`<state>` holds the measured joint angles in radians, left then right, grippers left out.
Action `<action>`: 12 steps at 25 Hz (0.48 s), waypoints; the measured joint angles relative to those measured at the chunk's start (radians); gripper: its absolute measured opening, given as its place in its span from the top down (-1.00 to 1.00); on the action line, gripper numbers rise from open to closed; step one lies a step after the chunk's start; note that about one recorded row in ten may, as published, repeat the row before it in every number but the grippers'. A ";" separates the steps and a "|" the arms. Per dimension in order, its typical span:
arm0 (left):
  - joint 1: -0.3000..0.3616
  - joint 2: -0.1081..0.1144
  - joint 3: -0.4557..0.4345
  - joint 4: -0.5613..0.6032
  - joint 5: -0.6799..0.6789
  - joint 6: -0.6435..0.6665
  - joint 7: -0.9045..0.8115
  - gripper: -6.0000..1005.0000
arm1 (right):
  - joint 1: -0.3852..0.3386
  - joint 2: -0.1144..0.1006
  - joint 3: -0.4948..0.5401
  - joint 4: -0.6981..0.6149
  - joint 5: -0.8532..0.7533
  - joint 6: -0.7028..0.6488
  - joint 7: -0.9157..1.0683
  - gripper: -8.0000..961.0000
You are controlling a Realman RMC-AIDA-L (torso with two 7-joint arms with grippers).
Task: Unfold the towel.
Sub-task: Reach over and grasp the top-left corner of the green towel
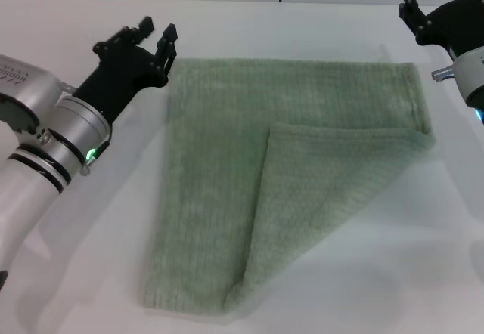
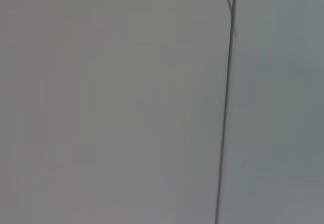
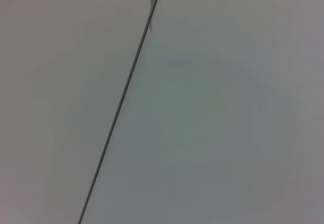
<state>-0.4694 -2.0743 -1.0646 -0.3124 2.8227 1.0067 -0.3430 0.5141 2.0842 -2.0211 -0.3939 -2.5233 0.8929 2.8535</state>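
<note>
Lying partly folded, the towel (image 1: pixel 227 183) has one corner turned over; left jaws wide, right open.

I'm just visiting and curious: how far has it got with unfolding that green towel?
Nearly done, I'd guess. Most of the towel lies spread flat on the white table. Nothing is in hand: the left gripper and right gripper hover at its far corners, apart from it. What's left: one near corner is folded over.
</note>
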 joint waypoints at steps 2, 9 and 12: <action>-0.006 0.001 0.014 -0.001 0.001 -0.011 -0.013 -0.03 | 0.000 0.000 0.000 0.001 0.000 0.000 0.000 -0.58; -0.050 0.000 0.082 -0.062 0.002 -0.188 -0.022 0.78 | 0.001 0.000 -0.001 0.003 0.000 0.000 0.000 -0.58; -0.069 -0.002 0.084 -0.077 -0.001 -0.258 -0.027 0.89 | 0.005 0.000 -0.004 0.003 -0.001 0.000 0.000 -0.58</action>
<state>-0.5384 -2.0764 -0.9811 -0.3897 2.8215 0.7482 -0.3702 0.5190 2.0842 -2.0248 -0.3911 -2.5247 0.8928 2.8535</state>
